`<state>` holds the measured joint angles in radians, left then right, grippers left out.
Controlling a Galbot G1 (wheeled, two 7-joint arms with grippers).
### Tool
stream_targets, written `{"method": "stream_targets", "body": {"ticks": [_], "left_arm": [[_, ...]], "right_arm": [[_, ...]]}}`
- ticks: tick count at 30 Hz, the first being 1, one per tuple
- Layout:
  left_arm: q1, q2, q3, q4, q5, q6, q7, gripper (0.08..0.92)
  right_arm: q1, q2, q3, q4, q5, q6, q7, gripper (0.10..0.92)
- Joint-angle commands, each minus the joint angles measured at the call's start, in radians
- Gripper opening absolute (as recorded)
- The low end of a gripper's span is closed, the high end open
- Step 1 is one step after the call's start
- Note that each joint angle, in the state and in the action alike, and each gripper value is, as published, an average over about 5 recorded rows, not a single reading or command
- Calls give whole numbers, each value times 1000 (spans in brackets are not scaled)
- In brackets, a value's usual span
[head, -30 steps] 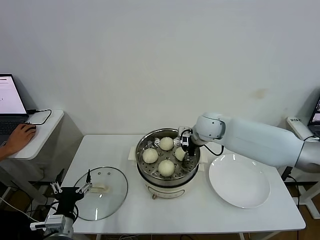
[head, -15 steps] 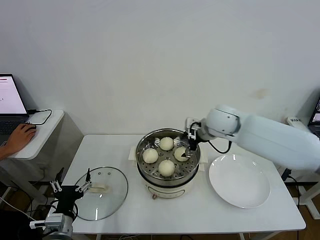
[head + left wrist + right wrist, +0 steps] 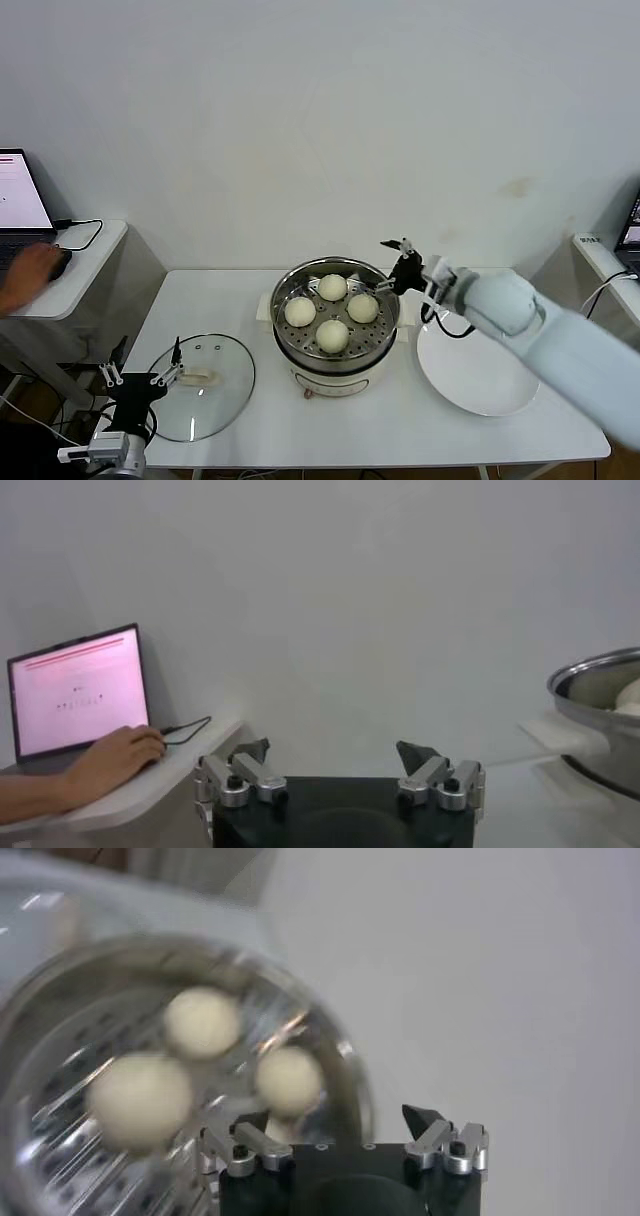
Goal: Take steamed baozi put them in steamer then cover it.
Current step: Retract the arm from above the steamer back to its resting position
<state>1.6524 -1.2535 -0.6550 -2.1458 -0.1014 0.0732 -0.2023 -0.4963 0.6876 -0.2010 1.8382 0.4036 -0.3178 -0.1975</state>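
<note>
The white counter (image 3: 400,420) carries everything, and the steamer (image 3: 335,372) stands near its middle as the landmark. To the steamer's right lies a flat white plate (image 3: 480,385), bare, with the right arm reaching over its far edge. To the steamer's left, near the counter's front edge, the glass cover (image 3: 215,400) lies flat with its cream handle (image 3: 198,378) up, well apart from the pot.

Inside the steamer sit four buns (image 3: 332,335) on the perforated tray, one toward each side. The right wrist view shows only three of them clearly (image 3: 140,1100), blurred, looking down into the shiny pot (image 3: 60,998) from above its right rim.

The right hand (image 3: 392,270) hangs just above and beside the steamer's right rim, its fingers spread wide and holding nothing; the wrist view confirms the gap between them (image 3: 338,1138).

The left hand (image 3: 140,378) hovers at the cover's left edge, raised well above the counter's front corner, fingers wide apart and empty. Its wrist view shows the spread fingers (image 3: 338,775), a slice of the steamer's rim (image 3: 590,680), and what the head view only clips: a laptop (image 3: 78,692) on a side desk left of the counter, with a person's hand (image 3: 115,760) resting by it.
</note>
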Motion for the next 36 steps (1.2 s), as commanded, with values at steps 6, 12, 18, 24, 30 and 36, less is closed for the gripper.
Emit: {"method": "stream_targets", "body": {"ticks": [6, 12, 18, 24, 30, 36], "left_arm": [[-26, -67, 46, 140, 176, -115, -40, 823], [-31, -71, 35, 198, 508, -191, -41, 823], [34, -32, -32, 220, 879, -220, -35, 823], [121, 55, -96, 232, 1120, -248, -30, 823], [124, 77, -98, 272, 1293, -251, -27, 823], [5, 78, -57, 390, 1372, -276, -100, 823]], "right_arm": [[-975, 658, 985, 28, -312, 575, 11, 823], [-1043, 745, 1058, 27, -292, 530, -37, 823], [-1103, 743, 1127, 48, -293, 501, -18, 823], [-1117, 739, 1152, 47, -300, 492, 3, 823], [-1103, 735, 1149, -5, -307, 505, 6, 823], [-1081, 723, 1146, -52, -282, 535, 28, 823]]}}
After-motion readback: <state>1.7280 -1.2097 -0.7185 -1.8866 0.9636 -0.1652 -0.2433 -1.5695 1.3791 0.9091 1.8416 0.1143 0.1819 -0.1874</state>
